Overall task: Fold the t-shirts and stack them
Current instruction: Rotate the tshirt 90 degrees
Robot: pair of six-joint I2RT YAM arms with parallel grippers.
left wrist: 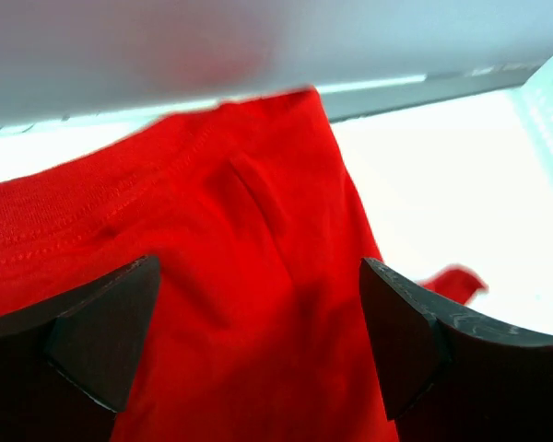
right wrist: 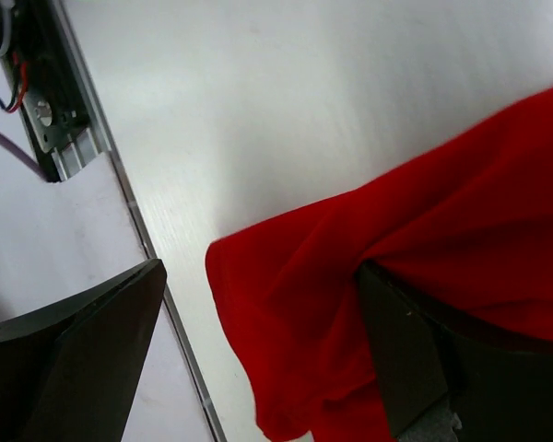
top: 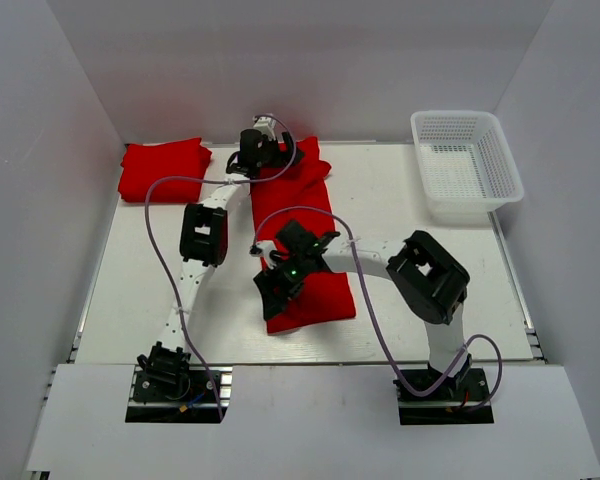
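A long red t-shirt (top: 305, 215) lies as a strip down the middle of the table, from the far edge towards the near one. My left gripper (top: 260, 155) hovers over its far end. In the left wrist view that gripper (left wrist: 258, 341) is open, with the shirt's stitched hem (left wrist: 240, 230) beneath the gap. My right gripper (top: 274, 290) is at the shirt's near left corner. It (right wrist: 258, 350) is open too. The cloth corner (right wrist: 295, 304) lies in the gap and runs beneath the right finger (right wrist: 415, 359). A second t-shirt (top: 163, 168) lies folded at the far left.
A white mesh basket (top: 467, 165) stands at the far right. White walls close in the table's (top: 140, 290) far, left and right sides. A metal rail (right wrist: 83, 157) runs along the near edge beside the right gripper.
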